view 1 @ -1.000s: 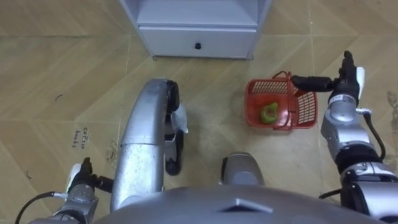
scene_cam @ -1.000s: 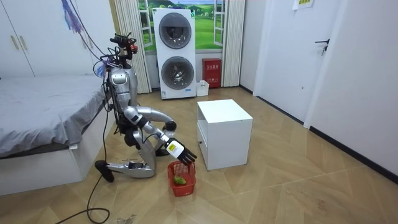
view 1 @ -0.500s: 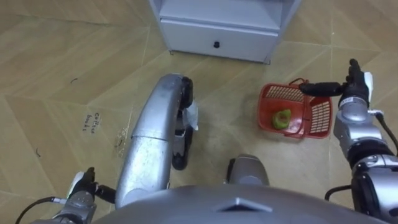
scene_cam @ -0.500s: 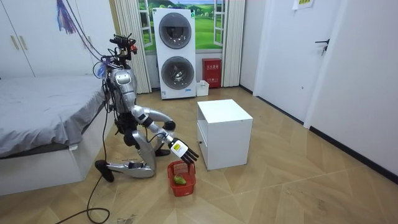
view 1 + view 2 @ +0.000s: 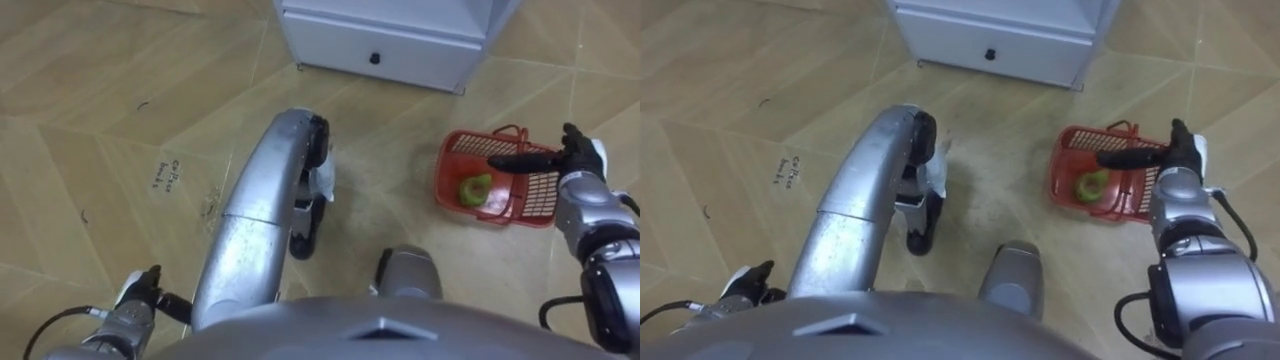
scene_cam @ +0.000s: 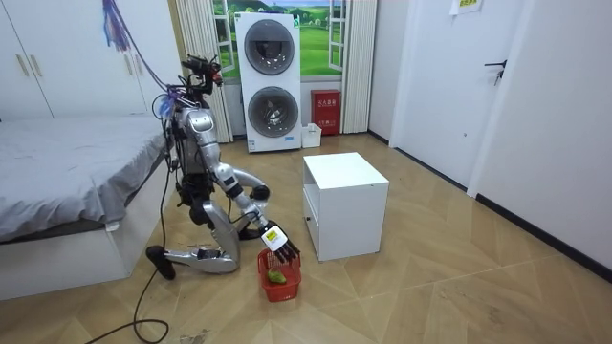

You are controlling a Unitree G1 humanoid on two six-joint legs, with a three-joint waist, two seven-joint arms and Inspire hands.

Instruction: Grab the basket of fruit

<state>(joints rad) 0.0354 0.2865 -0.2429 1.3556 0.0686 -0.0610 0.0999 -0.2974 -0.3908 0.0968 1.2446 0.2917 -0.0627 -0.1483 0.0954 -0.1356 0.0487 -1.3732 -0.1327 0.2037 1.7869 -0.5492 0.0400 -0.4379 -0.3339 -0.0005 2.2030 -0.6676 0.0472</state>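
Stance: down on one knee on the wooden floor (image 6: pixel 430 287), with the bed (image 6: pixel 57 182) at its back and the white cabinet (image 6: pixel 344 205) straight ahead.
Fruit basket (image 5: pixel 495 178): red and open-meshed, sitting upright on the floor off to the robot's right. It is near the right corner of the cabinet's drawer side but apart from it.
Handle (image 5: pixel 510 130): a thin red loop standing up at the basket's far rim.
Fruit (image 5: pixel 472 189): one green piece lying inside, in the basket's left half.
Right hand (image 5: pixel 575 158): reached in from the right and hanging over the basket. Its fingers (image 5: pixel 520 160) are straight and close together, pointing ahead and curled round nothing; only the thumb points to the robot's left across the basket's top. Whether they touch the rim or the handle, I cannot tell.
Left hand (image 5: pixel 135 298): low at the eye views' lower left, well apart from the basket. It is open.
In the way: the robot's raised knee sits mid-view, between the left hand and the basket. The cabinet stands close beyond the basket's far side.
Drawer (image 5: pixel 385 45): at the cabinet's foot, closed, with a small dark knob (image 5: pixel 375 59) facing the robot.
Around: two stacked washing machines (image 6: pixel 273 81) at the back wall, a small red box (image 6: pixel 325 100) just beside them on the floor, and a white door (image 6: pixel 492 91) toward the room view's right.
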